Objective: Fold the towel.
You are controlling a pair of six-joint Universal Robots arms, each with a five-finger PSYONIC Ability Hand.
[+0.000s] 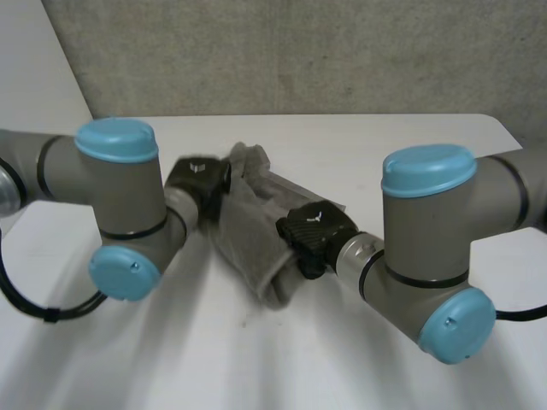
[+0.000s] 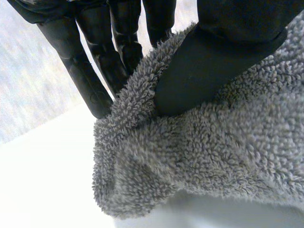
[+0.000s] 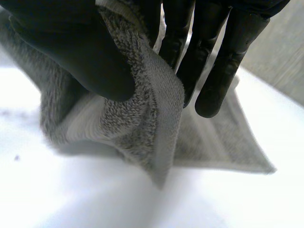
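At right hand (image 3: pixel 90 57), towel (image 3: pixel 161 107) hem pinched.

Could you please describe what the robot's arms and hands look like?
The left arm and right arm are thick grey tubes with rounded light-blue caps. The left hand and right hand are matte black, each bearing a small pale mark.

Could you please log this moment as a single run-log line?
task: fold towel | left hand: pinches towel edge | right hand: pinches hemmed edge | towel: bunched between hands, partly on table | fold: unfinished
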